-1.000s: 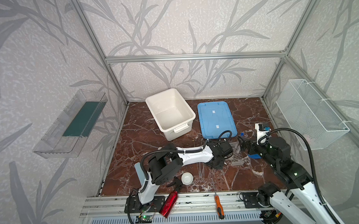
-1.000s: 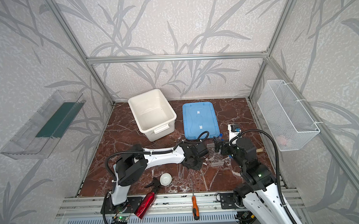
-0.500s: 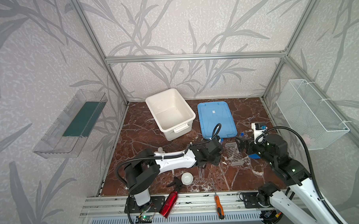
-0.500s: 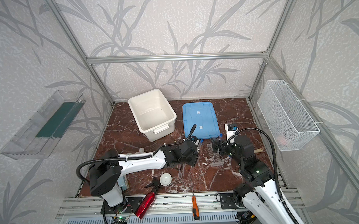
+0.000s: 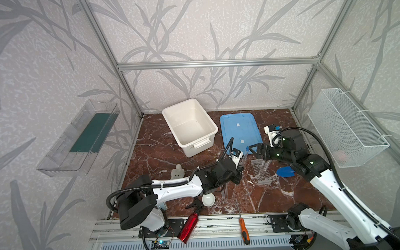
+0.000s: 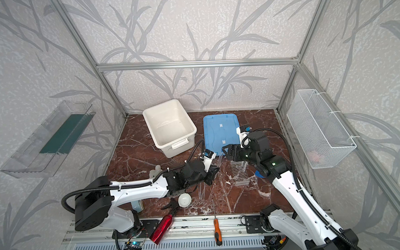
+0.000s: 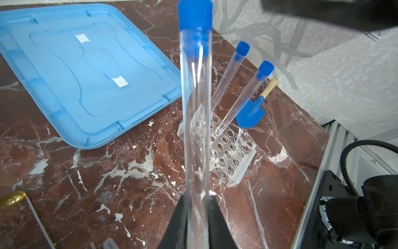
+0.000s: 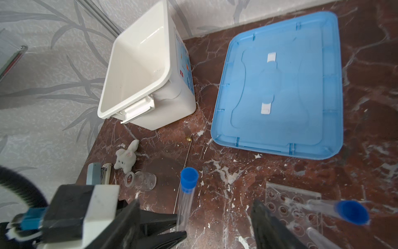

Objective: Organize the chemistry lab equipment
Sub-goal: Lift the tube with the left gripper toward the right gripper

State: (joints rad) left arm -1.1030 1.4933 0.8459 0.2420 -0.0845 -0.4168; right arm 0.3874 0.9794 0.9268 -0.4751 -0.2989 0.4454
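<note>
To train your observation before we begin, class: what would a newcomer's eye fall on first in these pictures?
The left hand grips a long clear blue-capped tube roughly upright above the brown marble table. Just beyond, two more capped tubes lean in a clear perforated rack, beside a big blue plastic lid lying flat.

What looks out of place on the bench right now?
The small clear jar lies on its side near a plush bunny. The red spray bottle and orange-handled screwdriver lie half off the table, onto the front rail. The two racked tubes lean, not upright.
</note>
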